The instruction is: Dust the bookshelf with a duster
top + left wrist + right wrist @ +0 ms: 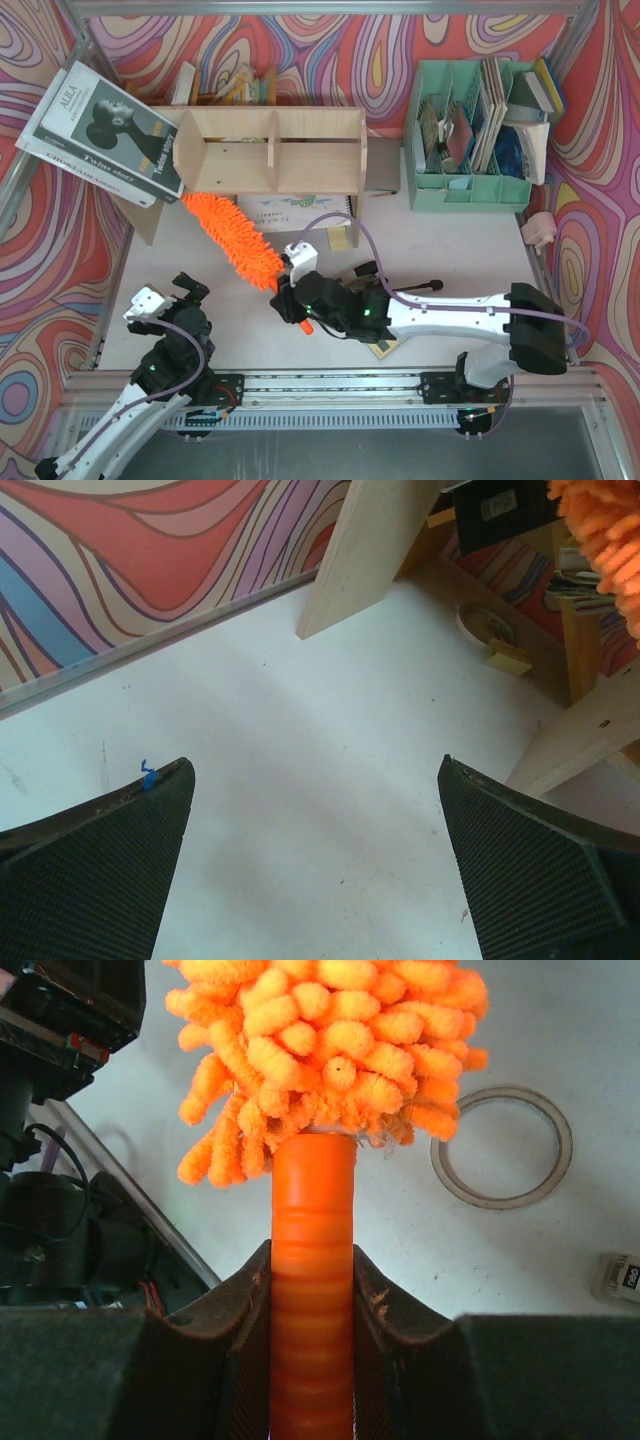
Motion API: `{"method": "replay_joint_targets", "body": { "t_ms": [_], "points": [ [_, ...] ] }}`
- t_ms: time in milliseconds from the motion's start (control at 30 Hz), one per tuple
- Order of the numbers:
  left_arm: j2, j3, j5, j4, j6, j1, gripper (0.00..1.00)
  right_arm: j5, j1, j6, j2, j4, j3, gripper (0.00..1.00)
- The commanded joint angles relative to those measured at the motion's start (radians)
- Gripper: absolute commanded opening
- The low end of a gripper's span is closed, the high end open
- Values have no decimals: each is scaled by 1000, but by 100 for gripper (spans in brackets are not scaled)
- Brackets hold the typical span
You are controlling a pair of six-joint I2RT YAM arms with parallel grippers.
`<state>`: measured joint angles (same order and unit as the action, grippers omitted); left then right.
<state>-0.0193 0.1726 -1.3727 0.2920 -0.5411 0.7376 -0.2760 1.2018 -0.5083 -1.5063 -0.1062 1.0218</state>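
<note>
Right gripper (pixel 312 1295): I see its pads pinched narrow on the duster's orange handle (pixel 312 1210), one on each side (the shaft fills the whole gap).
Duster (pixel 232 240): its shaggy head starts just past my right fingertips and runs up and to the left, away from them.
Duster tip: at the bookshelf's (pixel 270 150) lower left corner; I cannot tell whether it touches.
Left gripper (pixel 315 770): spread wide, holding nothing, with bare white table (pixel 300 730) beneath.
Bookshelf: ahead of both grippers, well apart from the left one.
Ring (pixel 500 1146): lying flat on the table, beyond my right fingertips, just right of the head.
</note>
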Motion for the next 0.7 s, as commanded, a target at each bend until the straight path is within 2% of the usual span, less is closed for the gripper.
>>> {"method": "replay_joint_targets", "body": {
  "t_ms": [0, 100, 233, 400, 500, 667],
  "points": [
    [13, -21, 1, -14, 21, -4, 98, -146, 16, -130, 60, -7, 0, 0],
    [13, -22, 3, -20, 26, -4, 99, -99, 28, -120, 23, 3, 23, 0],
    [13, -23, 3, -20, 26, -4, 98, 7, 58, -26, -60, -51, 98, 0],
    [12, -22, 4, -21, 26, -4, 99, 69, 97, 68, -124, -84, 169, 0],
    [13, -22, 4, -21, 26, -4, 99, 30, 100, 56, -115, -73, 155, 0],
    [13, -24, 6, -23, 27, -5, 98, -176, 99, -61, -49, 9, 96, 0]
  ]
}}
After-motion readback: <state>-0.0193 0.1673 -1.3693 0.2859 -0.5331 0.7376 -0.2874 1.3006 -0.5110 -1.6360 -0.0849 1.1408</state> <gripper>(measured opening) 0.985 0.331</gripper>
